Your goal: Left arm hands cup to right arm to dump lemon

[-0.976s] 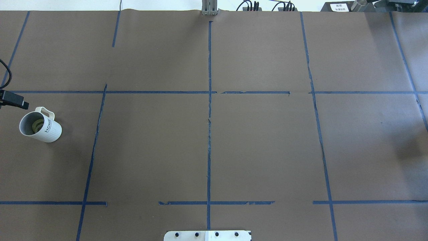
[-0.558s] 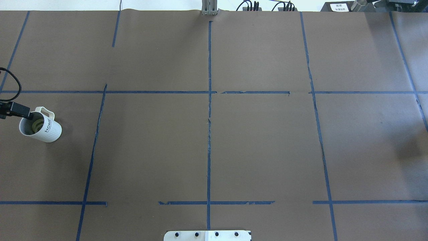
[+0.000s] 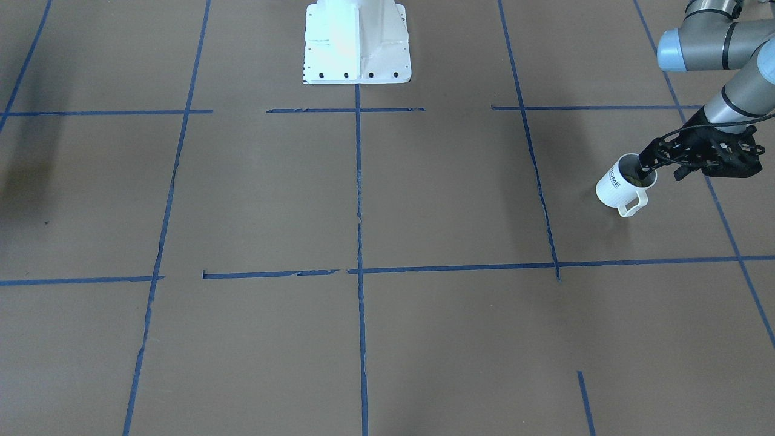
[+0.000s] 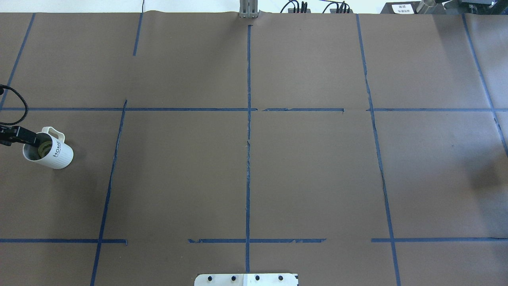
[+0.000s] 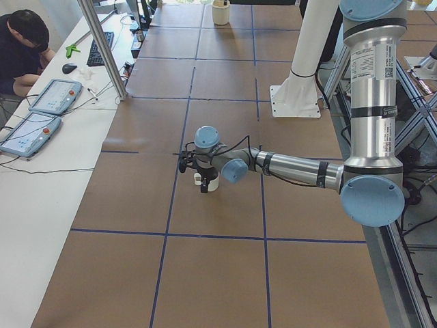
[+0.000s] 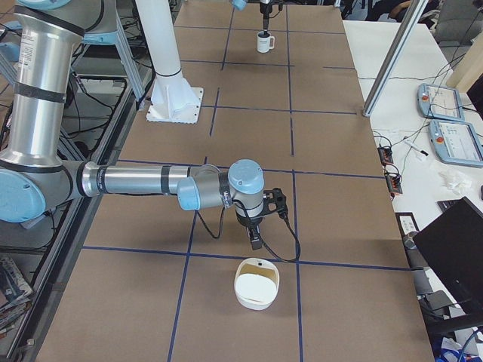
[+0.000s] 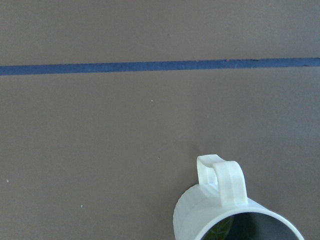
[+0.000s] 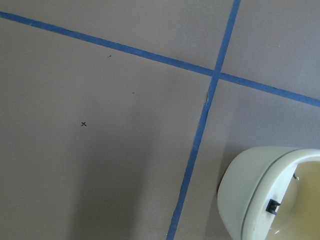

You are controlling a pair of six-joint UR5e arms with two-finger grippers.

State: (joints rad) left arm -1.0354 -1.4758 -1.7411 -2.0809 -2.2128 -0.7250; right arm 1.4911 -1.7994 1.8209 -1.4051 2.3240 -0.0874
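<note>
Jaws of the left gripper (image 3: 660, 170) look apart, one dipped inside the cup (image 3: 613, 186), one outside, likely to pinch its wall and leave the handle (image 3: 633, 208) free. That cup stands upright on the table (image 4: 158, 178), far out on the robot's left, lemon (image 4: 43, 147) inside.

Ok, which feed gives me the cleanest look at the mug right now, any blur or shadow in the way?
Overhead exterior: sharp, evenly lit, but the cup sits at the frame's left edge; a soft shadow darkens the table at far right. Front-facing: sharp, cup clear, lemon dim inside. Left wrist: cup cropped by the bottom edge, slightly soft. Exterior left: cup tiny, hard to read.
</note>
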